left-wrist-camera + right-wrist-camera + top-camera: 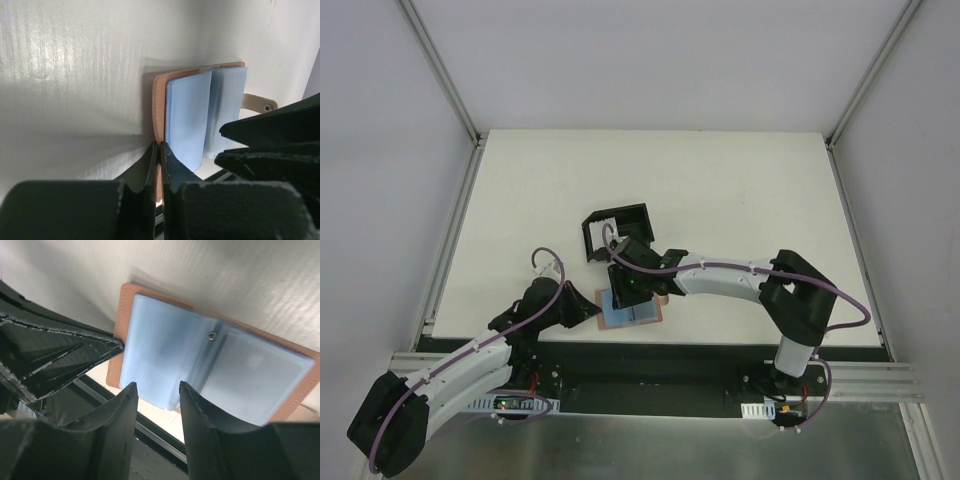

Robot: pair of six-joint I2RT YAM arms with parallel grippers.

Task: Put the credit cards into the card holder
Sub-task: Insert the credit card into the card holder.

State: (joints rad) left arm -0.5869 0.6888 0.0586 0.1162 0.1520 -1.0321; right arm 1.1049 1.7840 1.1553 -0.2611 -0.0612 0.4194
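The tan-brown card holder (pixel 650 316) lies open on the table near its front edge. Light blue cards or sleeves (pixel 187 120) lie on its inner faces; I cannot tell cards from pockets. My left gripper (pixel 160 146) is shut on the holder's tan left edge (pixel 158 107) and also shows in the top view (pixel 588 306). My right gripper (pixel 157 385) is open and empty just above the holder's near blue leaf (pixel 160 355). In the top view the right gripper (pixel 632 290) hovers over the holder's middle. The snap tab (pixel 260 104) sticks out on the right side.
A black open-sided box (pixel 617 232) stands just behind the holder, with something white inside. The table's front edge and a black rail (pixel 150 435) run right below the holder. The two grippers are close together, with the right fingers (pixel 270 145) beside the left one.
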